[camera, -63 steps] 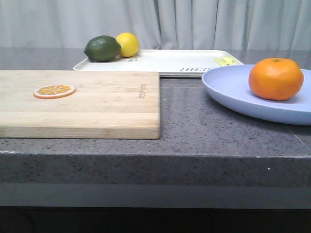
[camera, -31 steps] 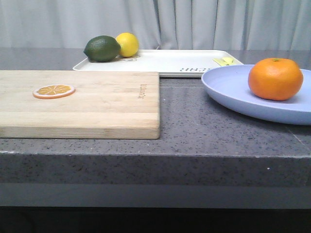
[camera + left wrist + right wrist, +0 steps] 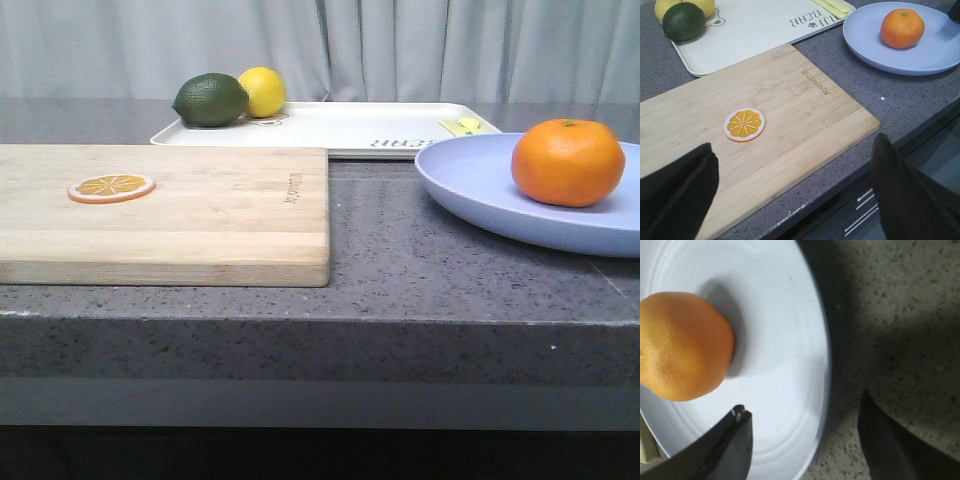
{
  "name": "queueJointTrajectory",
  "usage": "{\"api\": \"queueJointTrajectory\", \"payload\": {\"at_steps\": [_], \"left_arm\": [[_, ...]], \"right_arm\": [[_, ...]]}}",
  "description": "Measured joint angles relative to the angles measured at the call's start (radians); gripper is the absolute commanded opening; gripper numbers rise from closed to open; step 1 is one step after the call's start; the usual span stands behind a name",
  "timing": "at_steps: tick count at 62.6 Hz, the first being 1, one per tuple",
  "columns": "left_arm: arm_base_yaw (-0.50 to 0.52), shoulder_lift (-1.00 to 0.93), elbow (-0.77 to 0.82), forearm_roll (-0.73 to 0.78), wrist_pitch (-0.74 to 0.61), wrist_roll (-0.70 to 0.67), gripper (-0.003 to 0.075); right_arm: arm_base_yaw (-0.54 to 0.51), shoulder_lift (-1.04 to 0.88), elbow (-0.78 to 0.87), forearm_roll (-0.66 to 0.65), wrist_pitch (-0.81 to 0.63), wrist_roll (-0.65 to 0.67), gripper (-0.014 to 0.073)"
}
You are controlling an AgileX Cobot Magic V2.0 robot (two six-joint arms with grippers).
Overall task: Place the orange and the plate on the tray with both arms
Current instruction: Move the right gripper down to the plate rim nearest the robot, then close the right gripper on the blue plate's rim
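We are seeing the orange (image 3: 568, 162) sitting on the plate (image 3: 480, 190), which is resting on the counter just in front of the tray (image 3: 340, 128). Our right gripper (image 3: 805, 445) is spread wide, straddling the plate's rim, while our left gripper (image 3: 792, 187) is hanging open above the cutting board (image 3: 790, 130).

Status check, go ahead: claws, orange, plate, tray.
Both claws open, empty: left claw over cutting board, right claw straddling plate rim. Orange on plate, off tray. Lime and lemon on tray.
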Motion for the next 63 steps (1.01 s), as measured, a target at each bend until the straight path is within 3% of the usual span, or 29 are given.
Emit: {"api": "queueJointTrajectory", "payload": {"at_steps": [23,41,63], "left_arm": [[0.000,0.000,0.000,0.000,0.000,0.000,0.0600],[0.000,0.000,0.000,0.000,0.000,0.000,0.0600],[0.000,0.000,0.000,0.000,0.000,0.000,0.0600]], "right_arm": [[0.000,0.065,-0.005,0.037,-0.012,-0.001,0.0462],[0.000,0.080,-0.005,0.050,-0.023,-0.004,0.0185],[0.000,0.083,-0.005,0.045,-0.049,-0.004,-0.0036]]}}
